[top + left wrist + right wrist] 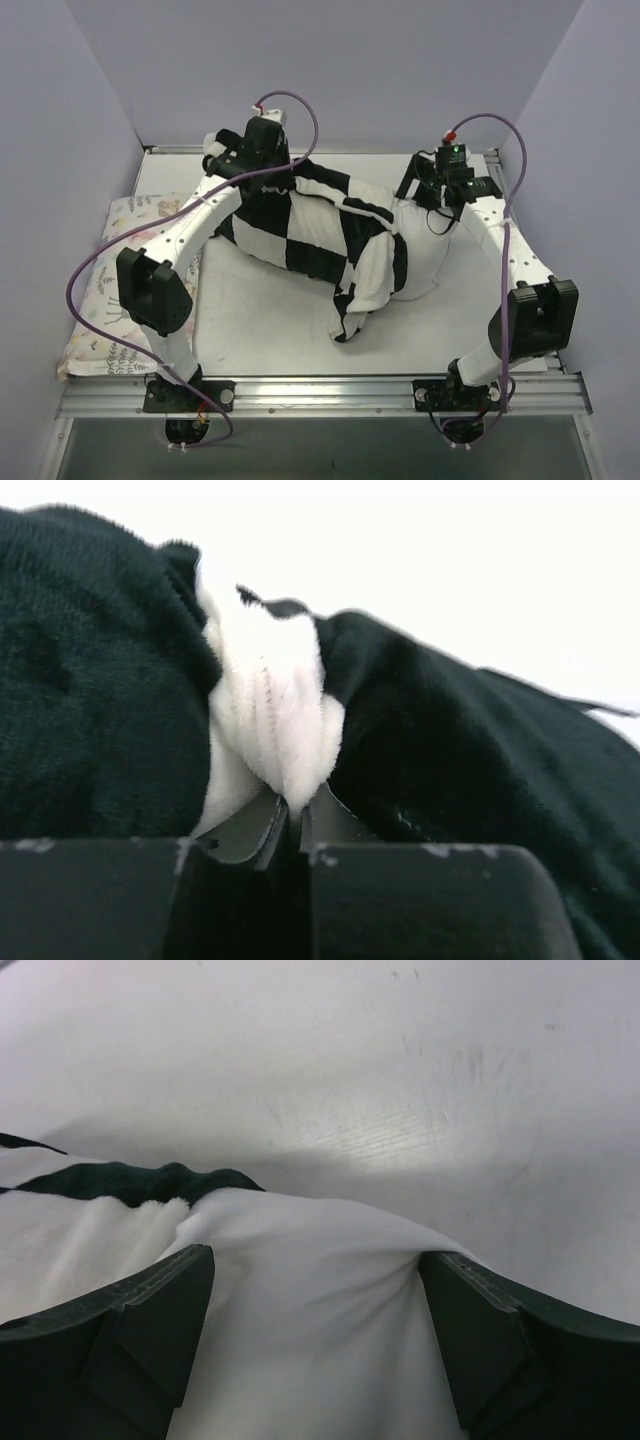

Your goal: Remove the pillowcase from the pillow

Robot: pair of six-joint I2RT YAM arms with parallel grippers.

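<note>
Left claw [293, 825] is clenched on a white fold of the one checkered pillowcase [300, 235] at its far-left end. Right claw [315, 1300] gapes, straddling the single white pillow [425, 255], mostly hidden inside the case. One floral pillow [120, 270] lies partly hidden beneath the left arm [200, 225].

Softly and evenly lit from above in the overhead view, sharp throughout, with faint shadow beneath the soft black-and-white checkerboard fabric cover [300, 225]. Overexposed in the left wrist view: blown to flat white behind the cloth, black squares nearly featureless, left gripper's dark fingers [245, 835] blurred. Clearer in the right wrist view: bright glare patch on the scuffed pale tabletop [400, 1140], soft shadow ahead of the plain white pillow [310, 1290], right gripper's black fingers [130, 1340] dim and slightly soft.
</note>
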